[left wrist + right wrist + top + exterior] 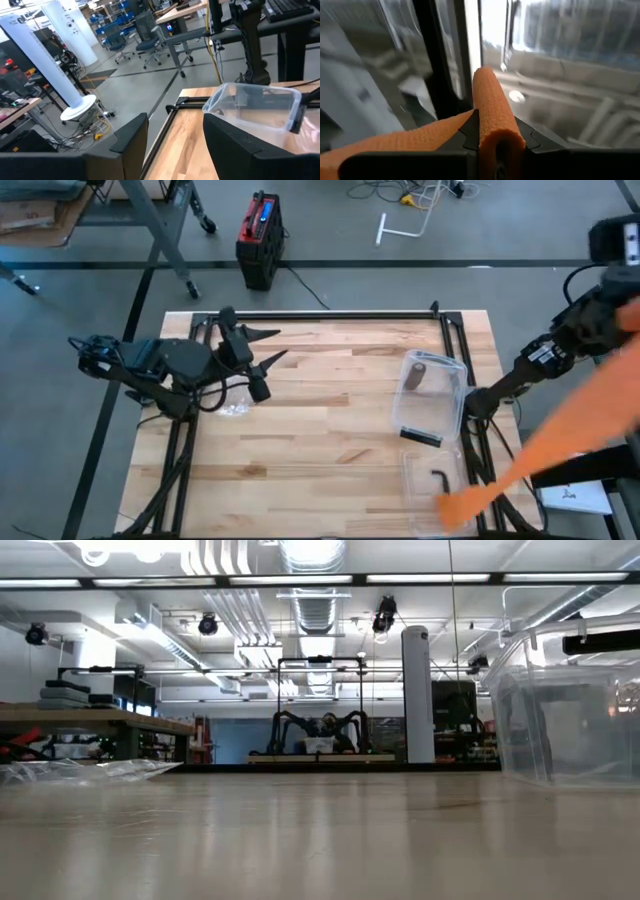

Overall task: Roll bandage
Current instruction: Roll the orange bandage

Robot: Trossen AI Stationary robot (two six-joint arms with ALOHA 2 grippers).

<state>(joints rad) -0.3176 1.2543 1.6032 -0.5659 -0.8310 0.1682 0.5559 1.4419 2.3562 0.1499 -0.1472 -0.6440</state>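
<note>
Risk, slipping: could lose the bandage (490, 100) from the pinch if pulled too hard, since only a folded bit sits between the fingers
Risk, snagging: could catch the loose tail on the black table rail (437, 65) or on the clear box (435, 395) just beside it, which would drag the box or twist the cloth
Risk, messy roll: could end up loose or crooked if the tail hangs slack while turning
Risk, second arm: far from the cloth, so a long reach across the table (320, 440) needed before helping; could bump the box on the way
Right gripper (496, 137): pinched tight on the orange bandage, held high above the table top, out of the view from above
Bandage and gripper: folded over and standing up between the two fingers, touching both, with the tail running off to one side of the fingers
Orange strip (560, 435): seen from above across the near right corner, running up toward the pinch, which is out of that view; the same cloth
Left gripper (175, 145): fingers set apart with nothing between them, held above the far left part of the table, pointing toward the box
Plastic bag (235, 405): lying flat on the wood just near of the left arm, not touched
Step in hand, as a guess: holding one end ready, rolling not yet begun
</note>
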